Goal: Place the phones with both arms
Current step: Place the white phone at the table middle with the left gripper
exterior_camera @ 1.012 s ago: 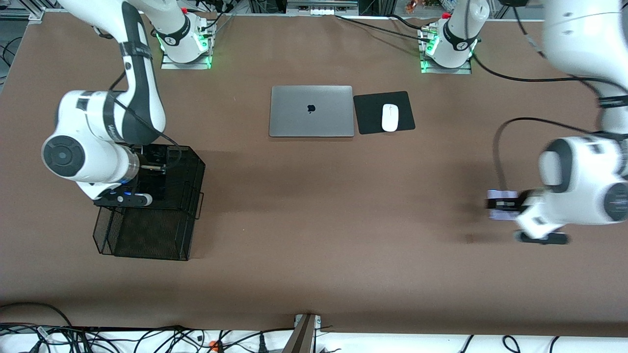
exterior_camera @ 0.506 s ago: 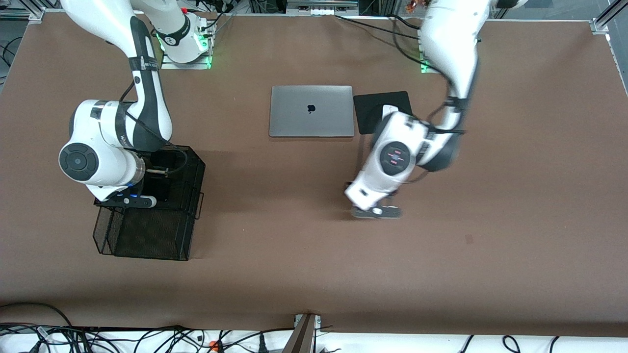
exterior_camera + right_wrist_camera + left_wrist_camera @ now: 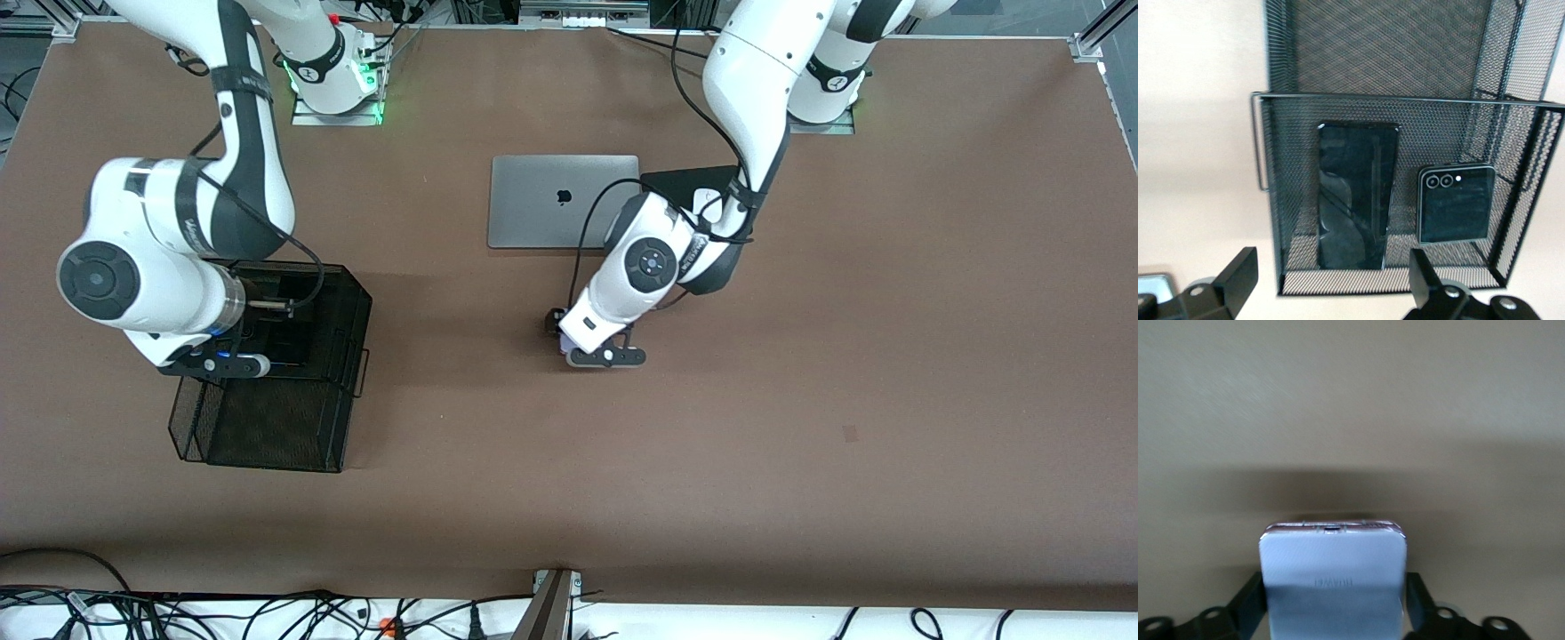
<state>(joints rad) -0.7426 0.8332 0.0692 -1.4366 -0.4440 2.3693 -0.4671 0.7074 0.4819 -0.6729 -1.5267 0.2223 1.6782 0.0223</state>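
While lavender phone (image 3: 1333, 587) is upright, long black phone (image 3: 1353, 195) lengthwise in basket (image 3: 1391, 107)

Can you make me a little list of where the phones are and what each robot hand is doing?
long black phone: lying flat in the mesh basket
small black phone: in the same basket compartment, beside the long one
white phone: between the left hand's fingers, over bare table nearer the camera than the laptop
left hand: low over the middle of the table, around the white phone
right hand: open, above the basket, holding nothing
mouse: on its black pad beside the laptop, partly hidden by the left arm
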